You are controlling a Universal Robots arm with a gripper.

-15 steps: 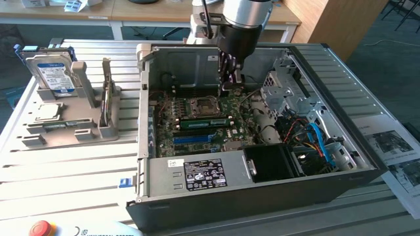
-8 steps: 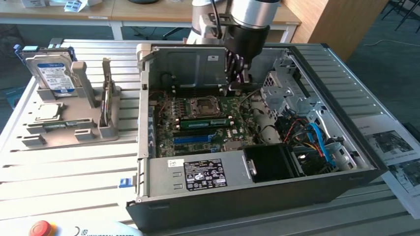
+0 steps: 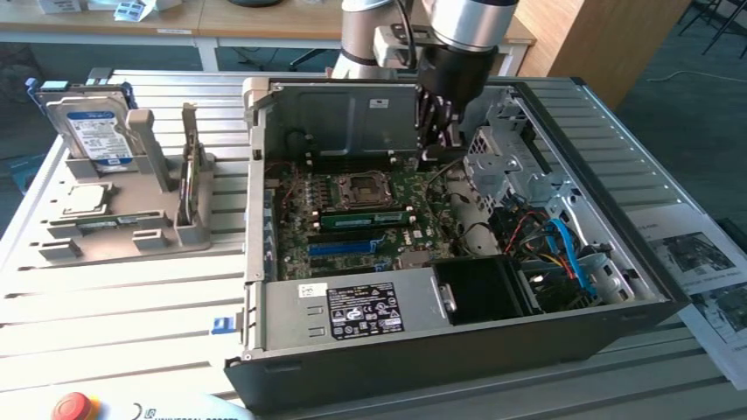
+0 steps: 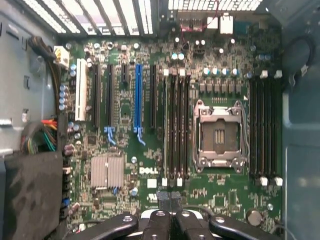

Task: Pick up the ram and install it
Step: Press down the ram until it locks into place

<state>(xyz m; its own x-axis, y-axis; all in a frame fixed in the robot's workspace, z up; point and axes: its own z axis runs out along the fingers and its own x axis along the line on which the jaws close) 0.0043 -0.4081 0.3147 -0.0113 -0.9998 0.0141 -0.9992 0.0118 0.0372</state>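
**Item: the ram** [image 3: 362,219]. Green stick standing on edge in a memory slot of the motherboard [image 3: 350,241], just beside the CPU socket [image 3: 353,187], inside the open computer case [image 3: 467,350]. By its look it sits level in the slot. Whether the end latches have closed cannot be told.

**Item: gripper** [image 3: 435,144]. It hangs over the rear of the board, above the ram and apart from it. In the wrist view the fingers [image 4: 163,196] are pressed together with nothing between them.

**Item: parts stand** [image 3: 117,219]. It rests on the tabletop [image 3: 117,306] at the exterior view's left, carrying the hard drive [image 3: 94,131] and a CPU chip [image 3: 82,199].

**Handling note (judgement).** The placing looks largely done. Good seating calls for:
- even, straight-down pressure along the stick's top edge
- the stick parallel to the slot, so that both ends go home together
- clearance from the blue cables [image 3: 566,249] and the drive cage [image 3: 513,149]
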